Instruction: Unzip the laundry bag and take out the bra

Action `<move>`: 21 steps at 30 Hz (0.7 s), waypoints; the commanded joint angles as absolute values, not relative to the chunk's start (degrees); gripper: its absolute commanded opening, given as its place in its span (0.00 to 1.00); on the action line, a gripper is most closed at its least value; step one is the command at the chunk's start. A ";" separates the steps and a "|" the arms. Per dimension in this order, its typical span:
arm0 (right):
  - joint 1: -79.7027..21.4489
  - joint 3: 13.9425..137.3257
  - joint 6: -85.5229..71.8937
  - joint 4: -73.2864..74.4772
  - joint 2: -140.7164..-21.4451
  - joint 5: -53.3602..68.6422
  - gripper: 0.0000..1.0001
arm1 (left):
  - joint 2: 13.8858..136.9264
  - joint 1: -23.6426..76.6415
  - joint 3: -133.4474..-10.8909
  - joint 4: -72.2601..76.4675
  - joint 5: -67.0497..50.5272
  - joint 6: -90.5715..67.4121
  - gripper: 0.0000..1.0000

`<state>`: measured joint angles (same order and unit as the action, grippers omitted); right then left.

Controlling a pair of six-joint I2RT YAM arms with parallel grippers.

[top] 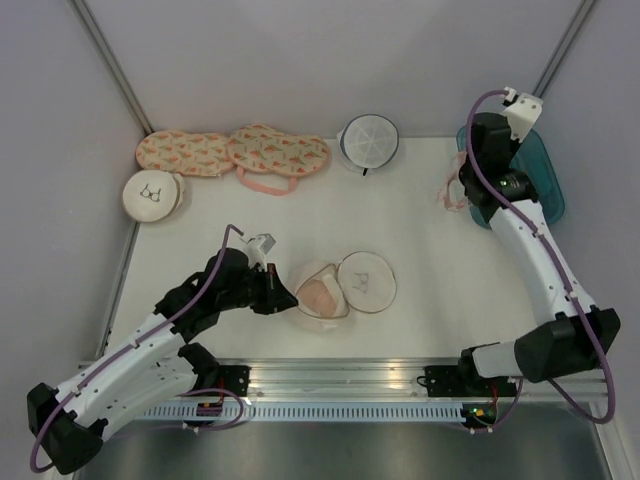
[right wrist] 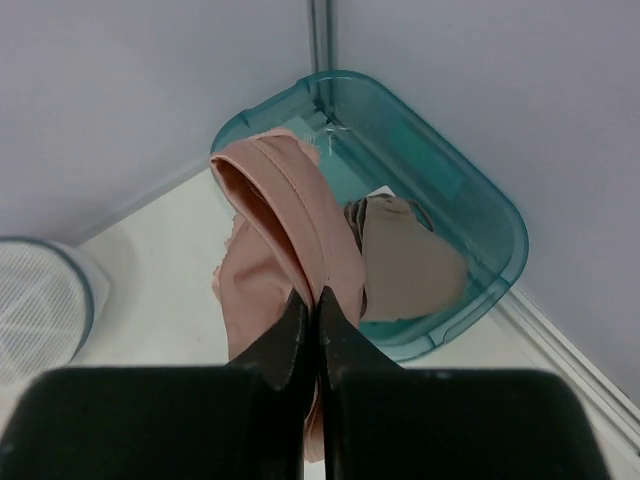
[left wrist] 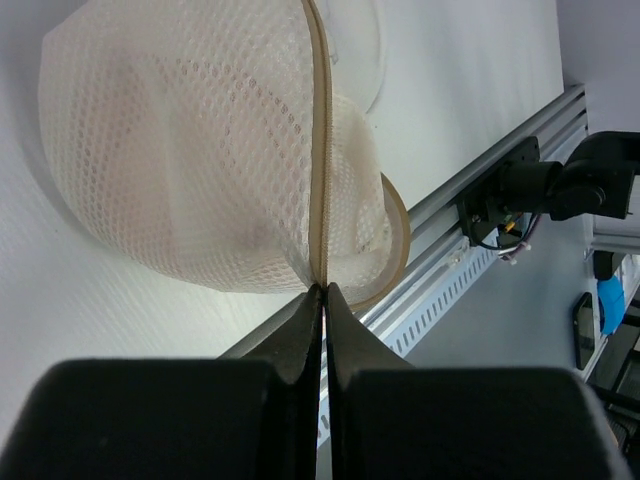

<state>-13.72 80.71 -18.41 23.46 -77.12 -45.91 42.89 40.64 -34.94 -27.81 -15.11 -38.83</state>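
The cream laundry bag (top: 322, 292) lies open at the table's front middle. Its round lid (top: 367, 281), with the black bra drawing, is flipped to the right, and something peach-pink shows inside. My left gripper (top: 283, 293) is shut on the bag's tan zipper rim (left wrist: 318, 150) at the bag's left side; in the left wrist view the gripper (left wrist: 323, 288) pinches the mesh bag (left wrist: 190, 160). My right gripper (top: 468, 192) is at the far right, shut on the pale pink bra (right wrist: 270, 230), which hangs beside the teal bin (top: 548, 175). Its straps (top: 448, 192) dangle over the table.
The teal bin (right wrist: 480, 200) holds a tan-grey bra (right wrist: 405, 262). At the back are a white mesh round bag (top: 368, 140), two peach patterned pouches (top: 230, 152) and a second cream round bag (top: 152, 195). A metal rail (top: 330, 378) runs along the front edge.
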 commanded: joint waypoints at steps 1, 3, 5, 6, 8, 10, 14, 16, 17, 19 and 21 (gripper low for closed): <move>-7.04 87.01 -17.23 19.09 -81.38 -37.72 0.00 | 40.96 40.96 -35.51 -29.53 -16.61 -40.52 0.02; -3.54 89.28 -17.49 17.50 -84.09 -36.83 0.01 | 40.69 40.96 -35.68 -30.23 -16.79 -40.52 0.02; -1.68 91.13 -17.58 16.70 -86.21 -36.30 0.00 | 40.34 40.96 -35.77 -30.67 -16.79 -40.69 0.02; -0.45 93.06 -17.93 16.70 -88.48 -36.04 0.01 | 40.34 40.96 -35.86 -30.85 -16.87 -40.78 0.02; 2.01 95.52 -18.63 16.26 -92.00 -35.07 0.00 | 39.99 40.96 -35.95 -31.46 -17.14 -41.04 0.02; 3.77 96.24 -18.81 14.42 -94.21 -34.63 0.00 | 39.20 40.96 -35.95 -31.90 -17.14 -41.40 0.02; 5.97 102.19 -18.90 14.06 -103.06 -34.28 0.00 | 37.36 40.96 -36.21 -33.31 -16.79 -42.01 0.02; 6.94 104.84 -18.90 14.76 -105.89 -33.93 0.00 | 36.39 40.96 -36.56 -34.18 -16.70 -42.45 0.02; 7.55 107.12 -18.72 14.77 -108.34 -33.93 0.01 | 35.34 40.96 -36.56 -34.54 -16.53 -42.63 0.02; 7.91 108.80 -18.46 13.89 -110.29 -34.19 0.01 | 34.54 40.87 -36.82 -35.24 -16.09 -43.07 0.02; 8.70 111.35 -17.84 13.27 -113.37 -32.88 0.00 | 33.49 40.96 -37.09 -35.95 -15.74 -43.42 0.02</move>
